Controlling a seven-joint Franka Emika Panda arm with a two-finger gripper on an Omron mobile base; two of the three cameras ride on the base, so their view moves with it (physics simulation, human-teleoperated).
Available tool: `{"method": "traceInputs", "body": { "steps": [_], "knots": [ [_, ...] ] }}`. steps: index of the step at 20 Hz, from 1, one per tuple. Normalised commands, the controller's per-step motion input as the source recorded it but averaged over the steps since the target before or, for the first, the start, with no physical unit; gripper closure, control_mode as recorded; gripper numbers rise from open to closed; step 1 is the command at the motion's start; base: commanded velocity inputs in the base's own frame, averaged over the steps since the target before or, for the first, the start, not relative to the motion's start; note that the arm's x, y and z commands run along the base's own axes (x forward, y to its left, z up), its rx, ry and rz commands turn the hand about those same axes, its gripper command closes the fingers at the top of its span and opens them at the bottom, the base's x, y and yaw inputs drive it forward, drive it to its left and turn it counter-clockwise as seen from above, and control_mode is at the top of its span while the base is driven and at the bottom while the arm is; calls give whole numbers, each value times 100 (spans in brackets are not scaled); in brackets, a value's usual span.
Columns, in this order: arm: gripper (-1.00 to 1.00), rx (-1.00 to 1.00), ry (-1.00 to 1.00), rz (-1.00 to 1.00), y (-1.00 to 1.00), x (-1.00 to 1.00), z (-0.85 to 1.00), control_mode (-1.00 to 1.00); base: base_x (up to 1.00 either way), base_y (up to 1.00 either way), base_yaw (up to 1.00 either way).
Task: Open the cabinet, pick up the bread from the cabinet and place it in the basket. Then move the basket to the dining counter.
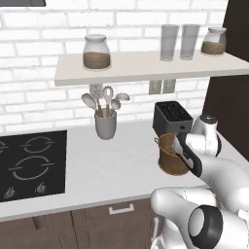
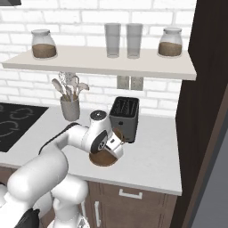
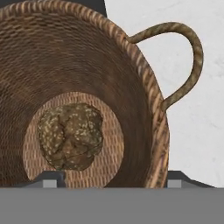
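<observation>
Fingertips (image 3: 53,179) sit apart at the bottom of the hand view, straddling the basket's (image 3: 144,100) right wall: one inside, one outside. Gripper (image 2: 115,144) spread, nothing clamped. Bread (image 3: 71,135) lies on the woven floor of the basket, on the white counter (image 1: 107,165) just before the toaster (image 1: 171,116). Wicker likely handles light, fairly stiff and rough. Judged hold: pinch the rim wall beside the looped handle (image 3: 186,65). A one-sided grip may tilt the basket; the roll could shift.
</observation>
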Motion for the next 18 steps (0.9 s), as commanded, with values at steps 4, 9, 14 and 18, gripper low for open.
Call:
{"method": "traceInputs", "body": {
  "steps": [4,9,14,18],
  "knots": [
    [100,0,0,0,0,0,-5,-100,0,0,0],
    [100,0,0,0,0,0,-6,-100,0,0,0],
    [100,1,-4,0,0,0,3,-100,0,0,0],
    [100,2,-1,0,0,0,52,-100,0,0,0]
  ]
}}
